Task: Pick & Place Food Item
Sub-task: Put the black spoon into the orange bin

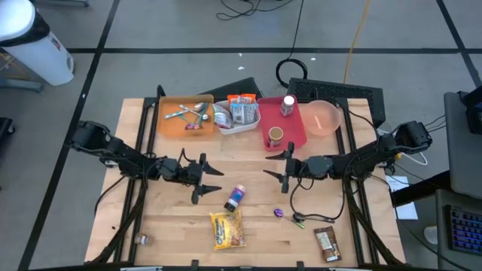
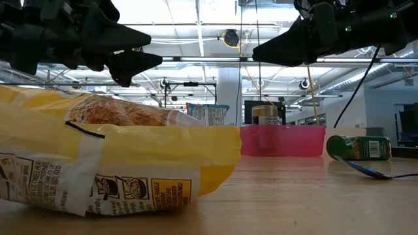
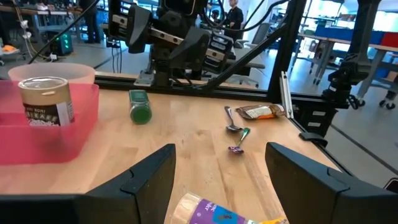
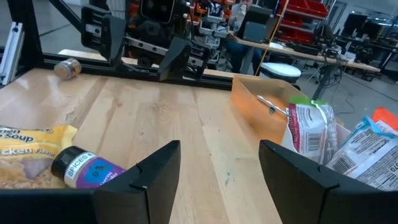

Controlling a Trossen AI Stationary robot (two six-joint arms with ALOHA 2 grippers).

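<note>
A yellow food packet (image 1: 227, 229) lies flat near the table's front edge, and it fills the low view's left half (image 2: 98, 156). A purple-labelled spice jar (image 1: 236, 198) lies on its side just beyond it. A brown packet (image 1: 326, 244) lies flat at the front right. My left gripper (image 1: 203, 175) stands open and level above the table's middle left, with the jar (image 3: 211, 214) below its fingers. My right gripper (image 1: 280, 167) faces it from the right, open, with nothing between its fingers (image 4: 219, 149).
Along the far edge stand an orange tray (image 1: 169, 124) of cutlery, a white tray (image 1: 239, 126) of packets, a red tray (image 1: 295, 132) with jars and a pink bowl (image 1: 324, 119). Two spoons (image 1: 290, 217) lie front right. A green-lidded jar (image 3: 140, 107) lies on its side.
</note>
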